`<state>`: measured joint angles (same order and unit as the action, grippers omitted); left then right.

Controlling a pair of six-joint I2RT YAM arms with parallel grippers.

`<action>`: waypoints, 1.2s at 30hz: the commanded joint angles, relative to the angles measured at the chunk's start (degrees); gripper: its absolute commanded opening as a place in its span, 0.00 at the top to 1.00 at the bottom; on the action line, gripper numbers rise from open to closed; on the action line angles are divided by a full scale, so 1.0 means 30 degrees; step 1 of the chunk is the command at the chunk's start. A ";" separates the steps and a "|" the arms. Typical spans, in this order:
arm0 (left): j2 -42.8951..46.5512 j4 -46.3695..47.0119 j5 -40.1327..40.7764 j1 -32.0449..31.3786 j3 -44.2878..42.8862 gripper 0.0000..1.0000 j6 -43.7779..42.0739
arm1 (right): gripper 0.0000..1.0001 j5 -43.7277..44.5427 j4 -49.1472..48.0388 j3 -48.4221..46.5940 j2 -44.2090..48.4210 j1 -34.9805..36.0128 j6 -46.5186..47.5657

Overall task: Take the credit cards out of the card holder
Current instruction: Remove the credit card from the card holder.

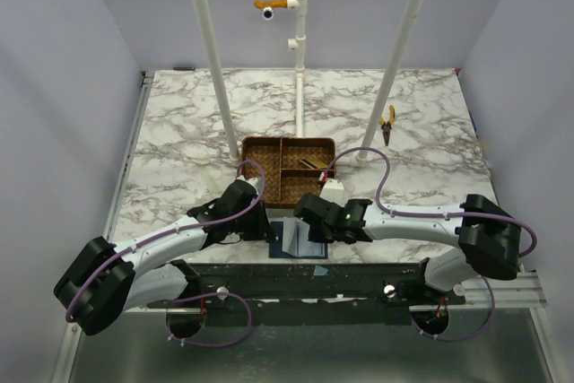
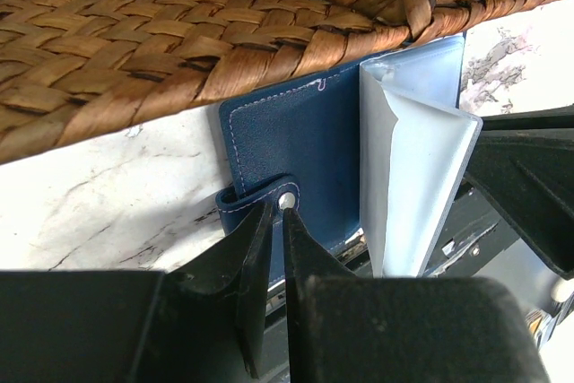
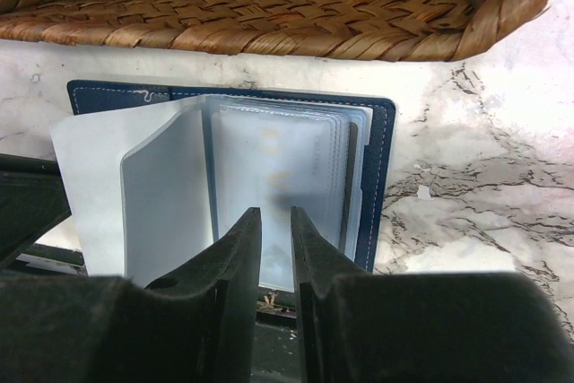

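The marble counter (image 1: 179, 132) is carrying the wicker tray (image 1: 287, 140), a tan card (image 1: 312, 164) lying inside. The navy card holder (image 2: 296, 141) is lying open just in front of the tray. The left jaws are pinching its snap strap (image 2: 254, 195); the right jaws are straddling its clear sleeves (image 3: 278, 159), nearly closed, grip unclear.

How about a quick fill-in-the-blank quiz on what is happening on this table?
1. The card holder lies ___, with its clear sleeves showing.
2. The left tool pinches the snap strap on the holder's ___ cover.
3. The pliers far out on the table have ___ handles.

Missing words: open; blue; yellow.
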<state>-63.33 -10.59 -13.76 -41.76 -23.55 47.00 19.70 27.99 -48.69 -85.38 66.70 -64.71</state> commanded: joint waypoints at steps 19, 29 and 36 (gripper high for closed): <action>0.0427 0.0186 0.0236 -0.0132 0.0420 0.89 0.0173 | 0.62 0.0295 0.0752 0.0071 -0.1241 -0.0024 -0.0243; 0.0471 0.0243 0.0162 -0.0128 0.0478 0.89 0.0170 | 0.65 -0.0940 -0.0801 -0.0379 -0.2429 0.0014 0.0345; 0.0695 0.0224 0.0104 -0.0137 0.0528 0.89 0.0217 | 0.66 -0.1724 -0.1629 -0.0392 -0.2966 0.0007 0.0457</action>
<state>-62.52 -10.35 -13.74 -41.76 -22.68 47.31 17.61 22.74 -50.92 -91.22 66.67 -64.03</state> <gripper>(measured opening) 0.112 0.349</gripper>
